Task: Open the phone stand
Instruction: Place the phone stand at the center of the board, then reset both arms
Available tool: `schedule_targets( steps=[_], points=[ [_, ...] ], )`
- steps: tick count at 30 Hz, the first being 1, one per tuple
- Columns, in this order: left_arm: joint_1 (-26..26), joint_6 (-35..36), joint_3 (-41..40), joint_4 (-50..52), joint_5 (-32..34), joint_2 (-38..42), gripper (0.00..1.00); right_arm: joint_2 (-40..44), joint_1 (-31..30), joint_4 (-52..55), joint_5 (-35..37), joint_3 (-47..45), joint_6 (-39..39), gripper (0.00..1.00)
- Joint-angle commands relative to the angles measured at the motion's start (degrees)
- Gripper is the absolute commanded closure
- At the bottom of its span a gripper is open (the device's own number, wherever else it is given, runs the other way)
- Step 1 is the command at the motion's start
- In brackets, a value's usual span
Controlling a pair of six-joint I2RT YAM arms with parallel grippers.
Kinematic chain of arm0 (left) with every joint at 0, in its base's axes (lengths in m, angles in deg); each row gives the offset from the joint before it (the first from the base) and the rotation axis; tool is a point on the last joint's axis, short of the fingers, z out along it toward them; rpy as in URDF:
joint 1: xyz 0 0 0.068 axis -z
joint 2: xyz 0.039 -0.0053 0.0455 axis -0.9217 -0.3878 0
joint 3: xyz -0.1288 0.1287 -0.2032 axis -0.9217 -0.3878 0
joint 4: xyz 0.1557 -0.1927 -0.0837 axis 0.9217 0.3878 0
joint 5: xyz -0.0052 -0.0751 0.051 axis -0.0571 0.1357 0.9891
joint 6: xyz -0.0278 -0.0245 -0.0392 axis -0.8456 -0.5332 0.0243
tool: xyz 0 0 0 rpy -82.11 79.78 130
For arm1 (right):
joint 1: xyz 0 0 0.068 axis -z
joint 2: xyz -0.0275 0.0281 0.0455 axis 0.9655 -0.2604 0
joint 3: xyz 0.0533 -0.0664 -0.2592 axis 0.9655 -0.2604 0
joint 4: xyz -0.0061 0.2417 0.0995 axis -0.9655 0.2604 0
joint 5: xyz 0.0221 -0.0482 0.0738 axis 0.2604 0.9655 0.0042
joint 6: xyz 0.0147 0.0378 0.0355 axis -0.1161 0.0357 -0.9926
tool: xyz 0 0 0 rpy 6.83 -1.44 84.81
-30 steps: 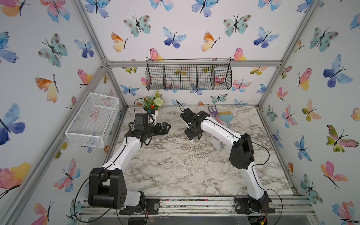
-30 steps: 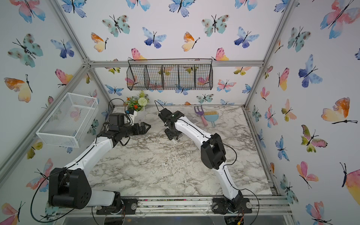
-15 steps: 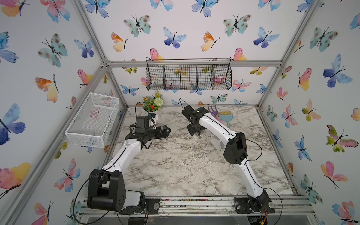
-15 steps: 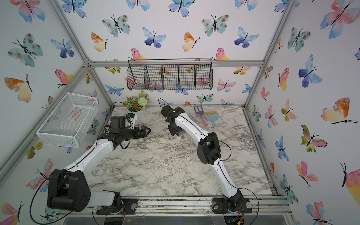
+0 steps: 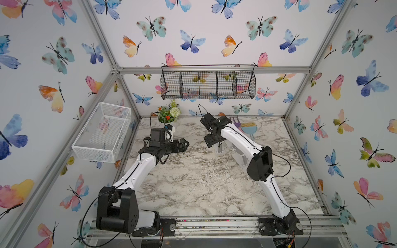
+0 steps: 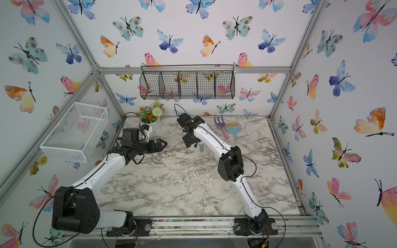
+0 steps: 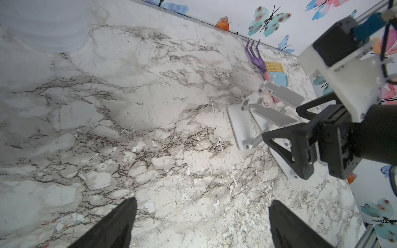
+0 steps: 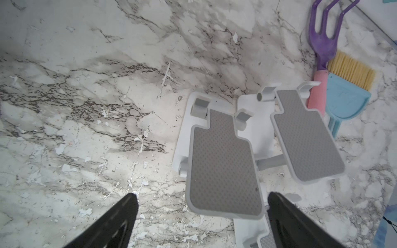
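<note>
R gripper (image 8: 202,196): jaws wide, nothing held, hanging just over phone stand (image 8: 223,163), whose grey pad is raised off its white base. Stand sits nr bench (image 5: 204,182) far edge, right of centre, beside 2nd stand (image 8: 307,137), rake (image 8: 322,36) & brush (image 8: 348,85). L gripper (image 7: 202,201): wide, empty, left of centre.

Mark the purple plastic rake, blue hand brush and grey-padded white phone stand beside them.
Purple plastic rake (image 8: 322,49): right wrist view, head.
Blue hand brush (image 8: 343,101): right wrist view, body.
Grey-padded white phone stand (image 8: 307,137): right wrist view, pad centre.
</note>
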Motion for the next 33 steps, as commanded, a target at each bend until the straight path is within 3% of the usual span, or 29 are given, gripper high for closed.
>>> schedule_targets(
  steps=[1,11,19,22,25,30,33],
  points=[
    [0.3,0.1,-0.8,-0.2,2.1,2.5,0.02,5.5,0.4,-3.3,0.3,-0.5,-0.6,0.01],
    [-0.3,3.6,-7.6,-5.7,15.7,8.5,0.02,29.7,3.6,-32.9,-2.2,-31.0,4.8,0.01],
    [-2.0,5.1,-19.5,-18.7,32.4,15.6,0.02,45.7,21.5,-52.2,-12.0,-63.0,4.5,0.01],
    [-2.3,3.2,-26.1,-28.0,38.5,17.3,0.02,49.5,26.5,-59.4,-7.3,-73.7,5.0,0.01],
    [-2.8,0.0,-32.0,-35.5,47.1,18.5,0.02,51.4,27.5,-67.4,0.3,-83.5,6.7,0.01],
    [-3.2,2.1,-37.3,-45.1,50.7,16.0,0.02,54.4,28.1,-88.7,12.6,-99.9,10.2,0.01],
    [-3.2,4.4,-39.3,-50.8,51.9,12.6,0.02,55.3,30.1,-96.1,6.1,-105.8,11.1,0.01]
  ],
)
